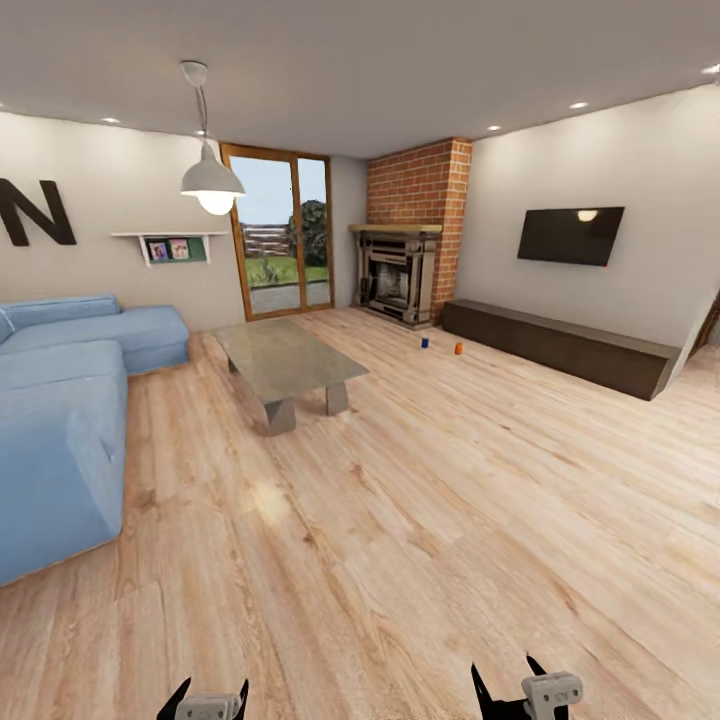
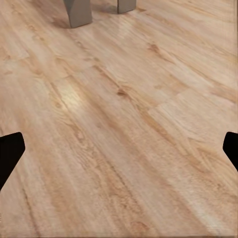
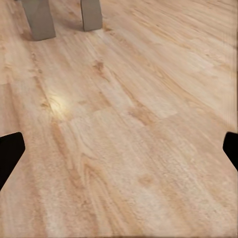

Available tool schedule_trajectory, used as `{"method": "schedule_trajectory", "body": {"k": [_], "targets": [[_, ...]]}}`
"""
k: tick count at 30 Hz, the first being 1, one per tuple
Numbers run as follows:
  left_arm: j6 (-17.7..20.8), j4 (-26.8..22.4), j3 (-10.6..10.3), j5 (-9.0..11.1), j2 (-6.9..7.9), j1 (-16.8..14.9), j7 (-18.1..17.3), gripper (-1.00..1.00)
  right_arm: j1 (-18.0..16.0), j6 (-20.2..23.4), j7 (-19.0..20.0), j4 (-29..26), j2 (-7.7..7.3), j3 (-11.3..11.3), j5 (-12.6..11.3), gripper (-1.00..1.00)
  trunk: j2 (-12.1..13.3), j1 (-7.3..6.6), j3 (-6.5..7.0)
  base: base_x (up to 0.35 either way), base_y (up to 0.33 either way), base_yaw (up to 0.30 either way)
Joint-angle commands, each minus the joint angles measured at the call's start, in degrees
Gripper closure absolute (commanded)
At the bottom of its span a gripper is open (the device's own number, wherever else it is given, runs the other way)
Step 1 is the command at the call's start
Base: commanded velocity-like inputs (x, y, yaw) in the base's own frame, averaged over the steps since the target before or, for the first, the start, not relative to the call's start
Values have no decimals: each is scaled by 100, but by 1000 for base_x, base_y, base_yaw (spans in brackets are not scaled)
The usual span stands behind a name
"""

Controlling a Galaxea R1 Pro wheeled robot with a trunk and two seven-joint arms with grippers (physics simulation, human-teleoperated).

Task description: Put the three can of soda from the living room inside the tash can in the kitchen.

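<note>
The left gripper (image 1: pixel 206 697) stands with its two dark fingers (image 2: pixel 10 153) spread wide apart, and nothing is between them; under them is only the wood floor (image 2: pixel 124 148). The right gripper (image 1: pixel 508 688) is the same: its fingers (image 3: pixel 10 156) are far open and hold nothing. Both hang low in front of the robot, above bare floor.

A little further out stands the grey coffee table (image 1: pixel 285 360), its surface without any can on it, and its legs (image 3: pixel 39 20) appear at the edge of both wrist views. To the left is the blue sofa (image 1: pixel 70 400).

Much further, near the brick fireplace (image 1: pixel 405 265) and just before the long dark cabinet (image 1: pixel 560 345), two cans stand on the floor: a blue can (image 1: pixel 424 342) and an orange can (image 1: pixel 458 348), near each other but not touching. A third can I cannot find from here.

As I judge it, the task is at its very beginning. No can is picked up, the bin and the kitchen are somewhere else, and the robot must first drive across the room to the cans.
</note>
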Motion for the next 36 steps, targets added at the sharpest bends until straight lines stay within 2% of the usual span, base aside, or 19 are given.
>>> {"method": "schedule_trajectory", "body": {"k": [1,10,18,36], "targets": [[0,4,1,4,0,0,0,-100,0,0,-1,0,0,-1,0,-100,0,0,-6,0,272,-191],[-5,17,-4,-4,0,0,0,-100,0,0,-6,0,0,-5,0,-100,0,0,-61,0,271,-190],[-15,19,-37,-30,-6,0,25,-100,0,0,0,3,3,-21,0,-100,0,0,-110,0,77,-190],[-11,11,-59,-38,-9,0,15,-100,0,-15,-6,7,1,-38,0,-100,0,0,-206,8,-188,-198]]}}
